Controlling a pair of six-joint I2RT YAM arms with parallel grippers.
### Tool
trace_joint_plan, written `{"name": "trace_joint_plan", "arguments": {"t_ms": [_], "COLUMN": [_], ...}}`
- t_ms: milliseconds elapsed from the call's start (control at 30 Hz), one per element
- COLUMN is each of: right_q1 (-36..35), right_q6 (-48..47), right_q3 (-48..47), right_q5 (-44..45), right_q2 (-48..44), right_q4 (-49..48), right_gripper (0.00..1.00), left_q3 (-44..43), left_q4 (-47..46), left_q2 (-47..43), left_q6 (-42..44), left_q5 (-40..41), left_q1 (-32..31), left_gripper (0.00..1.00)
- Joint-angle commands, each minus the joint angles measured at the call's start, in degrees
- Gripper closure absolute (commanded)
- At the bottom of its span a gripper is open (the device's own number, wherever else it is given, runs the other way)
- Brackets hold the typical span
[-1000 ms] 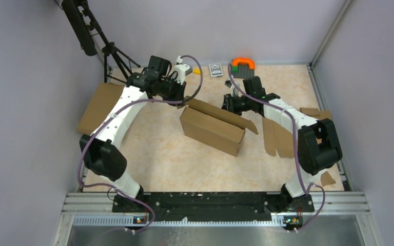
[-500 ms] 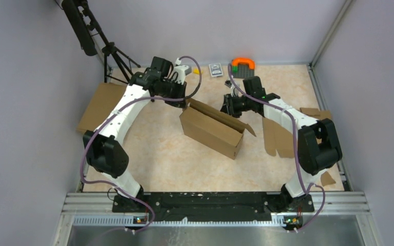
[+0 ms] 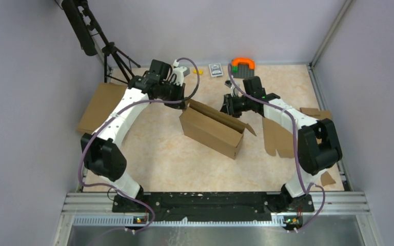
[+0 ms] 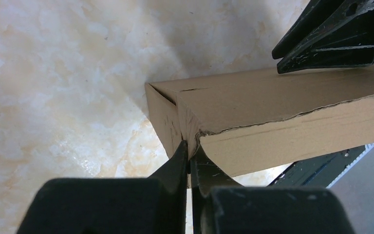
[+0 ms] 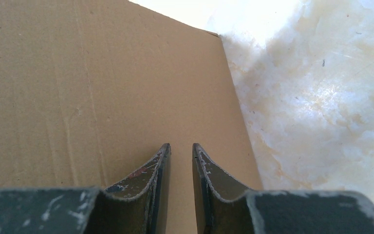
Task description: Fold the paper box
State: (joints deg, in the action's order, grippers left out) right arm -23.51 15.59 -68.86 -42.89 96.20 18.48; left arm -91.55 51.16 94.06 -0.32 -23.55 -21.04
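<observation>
The paper box (image 3: pixel 213 130) sits half-folded mid-tabletop (image 3: pixel 169 154), its lid flap raised. The left gripper (image 4: pixel 190 153) pinches the box's far-left corner with its jaws closed. The right gripper (image 5: pixel 181 148) rests against the flap, jaws narrowly parted and holding nothing.

The paper box (image 3: pixel 213 128): matt brown corrugated cardboard, faintly ribbed (fluting shows at one raw edge). The table (image 3: pixel 164 154) top is smooth, glossy, marbled beige; right gripper (image 5: pixel 181 146) matt black plastic, scuffed whitish.
</observation>
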Motion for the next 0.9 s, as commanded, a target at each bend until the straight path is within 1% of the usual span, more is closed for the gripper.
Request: {"name": "trace_joint_plan", "arguments": {"t_ms": [0,200,233,300,433,500,600,633,733,800,867], "right_q1": [-0.4,-0.43,-0.41,-0.4,-0.34,-0.25,0.18,0.39,0.89,1.21,1.43], "right_q6": [0.3,0.17,0.18,-0.29,-0.91,-0.63,0.14,0.58,1.9,2.42,1.84], "right_q3": [-2.72,-5.76,-6.1,-6.72,-8.66,-9.09,-8.42,-7.89,-5.31,-2.64,0.0], "right_q5": [1.1,2.6,3.39,5.53,10.21,14.06,20.52,23.45,30.73,33.83,34.34], "right_q2": [-1.63,-2.37,-2.6,-3.21,-5.09,-6.83,-10.81,-12.36,-18.51,-23.07,-27.55], "right_q4": [-0.84,1.22,1.63,2.44,5.05,5.84,6.06,6.08,5.8,5.38,4.33], "right_gripper": [0.77,0.77,0.75,0.66,0.56,0.49,0.32,0.24,0.08,0.06,0.06], "left_q3": [3.58,5.57,5.93,6.42,6.78,7.13,8.03,8.24,9.25,9.75,10.23], "left_q4": [-0.97,-2.22,-2.74,-3.38,-3.8,-3.87,-4.19,-4.22,-4.66,-5.03,-5.33], "left_q2": [-2.78,-3.8,-4.11,-4.44,-5.21,-5.73,-6.52,-6.79,-7.49,-7.85,-8.24], "left_q6": [-0.91,-0.44,-0.58,-0.85,-0.91,-0.91,-1.37,-1.61,-2.47,-3.01,-3.46], "left_q5": [0.98,2.29,2.29,2.52,3.76,4.43,5.91,6.38,7.3,7.57,7.75], "left_q1": [-0.21,-1.11,-1.17,-1.32,-2.17,-2.48,-3.13,-3.27,-3.47,-3.6,-3.81], "left_gripper": [1.0,1.0,1.0,1.0,1.0,1.0,1.0,1.0,1.0,1.0,1.0]}}
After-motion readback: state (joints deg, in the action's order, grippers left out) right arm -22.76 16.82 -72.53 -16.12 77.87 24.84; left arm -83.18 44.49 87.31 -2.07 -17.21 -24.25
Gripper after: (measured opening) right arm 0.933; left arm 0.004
